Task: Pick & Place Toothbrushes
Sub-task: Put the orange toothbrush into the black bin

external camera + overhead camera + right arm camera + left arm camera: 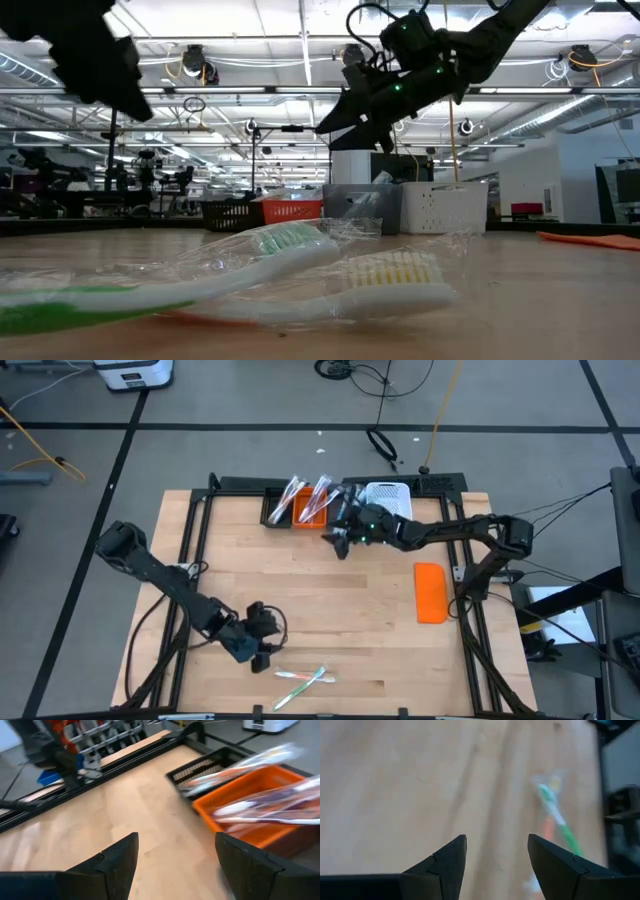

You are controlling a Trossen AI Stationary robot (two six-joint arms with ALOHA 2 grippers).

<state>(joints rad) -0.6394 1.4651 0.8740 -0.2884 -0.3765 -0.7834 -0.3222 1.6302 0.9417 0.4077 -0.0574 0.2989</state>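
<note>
Two wrapped toothbrushes [303,679] are lying on the wooden table [330,600] near its front edge, touching each other and crossing at a shallow angle. Their long axes are running roughly across the table from left to right. In the low view, the green-handled one [170,280] is lying with its bristle head toward the right of that picture, and an orange-and-white one [370,290] is crossing under it, head also toward the right; both are sitting in clear crinkled wrappers.

The left gripper [262,648] is hovering just beside these toothbrushes, on the side nearer the left arm's base. Its fingers [445,865] are standing apart with bare wood showing between them, and they are gripping nothing.

More wrapped toothbrushes [308,498] are standing tilted in the bins at the back of the table, their upper ends leaning out over the rims. Some are sitting in the orange bin [310,512] and some in the black bin [277,507] beside it. A white bin [390,495] is standing further along the same row.

The right gripper [338,540] is hanging above the table just in front of the grey bin between the orange and white ones. Its fingers [120,857] are spread wide and are carrying nothing.

A flat orange block [431,592] is lying on the right part of the table, well apart from both grippers.
</note>
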